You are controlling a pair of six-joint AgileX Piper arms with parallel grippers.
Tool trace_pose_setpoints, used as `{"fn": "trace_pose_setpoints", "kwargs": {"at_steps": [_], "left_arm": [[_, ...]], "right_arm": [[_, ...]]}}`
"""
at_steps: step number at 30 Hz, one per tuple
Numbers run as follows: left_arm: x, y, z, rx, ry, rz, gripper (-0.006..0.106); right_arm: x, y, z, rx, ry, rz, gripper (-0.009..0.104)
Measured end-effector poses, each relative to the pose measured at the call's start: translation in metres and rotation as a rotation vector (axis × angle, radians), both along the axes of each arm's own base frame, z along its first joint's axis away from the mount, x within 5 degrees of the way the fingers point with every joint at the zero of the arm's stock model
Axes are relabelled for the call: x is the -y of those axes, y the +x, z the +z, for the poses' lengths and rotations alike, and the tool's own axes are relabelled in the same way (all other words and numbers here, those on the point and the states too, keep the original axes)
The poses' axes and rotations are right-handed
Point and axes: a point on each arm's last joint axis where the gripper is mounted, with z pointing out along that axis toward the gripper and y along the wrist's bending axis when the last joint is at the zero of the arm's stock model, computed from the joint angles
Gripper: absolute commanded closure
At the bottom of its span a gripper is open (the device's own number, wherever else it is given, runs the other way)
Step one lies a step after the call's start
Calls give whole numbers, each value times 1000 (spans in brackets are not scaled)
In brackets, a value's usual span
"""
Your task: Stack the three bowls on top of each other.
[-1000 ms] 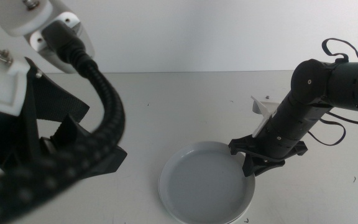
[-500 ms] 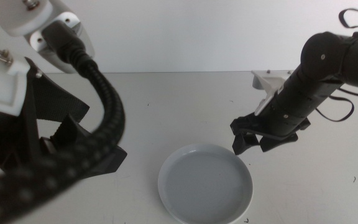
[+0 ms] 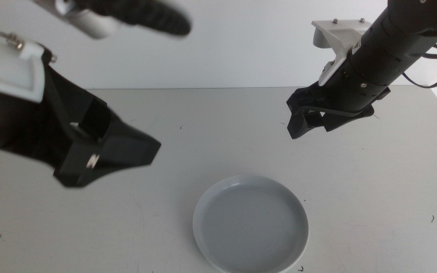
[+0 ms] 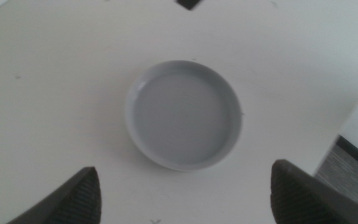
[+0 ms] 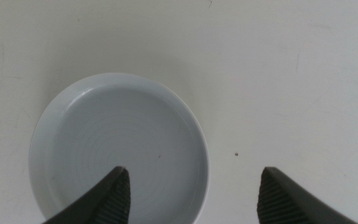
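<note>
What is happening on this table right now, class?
Nothing is being held. Pale grey-blue shallow round plastic bowls sit nested in a stack on the white table; no other bowl shows in any view. The right gripper hangs above the table beyond the bowls, jaws open and empty. The left gripper hovers high over the table on the left side, jaws open too, looking down on the bowls.
</note>
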Motion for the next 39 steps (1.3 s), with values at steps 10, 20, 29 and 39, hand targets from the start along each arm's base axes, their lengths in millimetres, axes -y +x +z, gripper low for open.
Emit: {"fn": "trace_pose_setpoints", "kwargs": {"at_steps": [10,20,29,39], "left_arm": [[-35,105,-27,-35,99,410,-4],[-121,136,-36,-79,-37,625,-4],[-121,75,-45,157,-122,670,-4],[-121,-11,-102,439,-146,820,-4]], "right_arm": [[41,19,18,52,24,-82,43],[118,18,40,136,21,-243,43],[142,-54,64,419,-4,-297,43],[147,-149,34,766,-40,-340,43]]}}
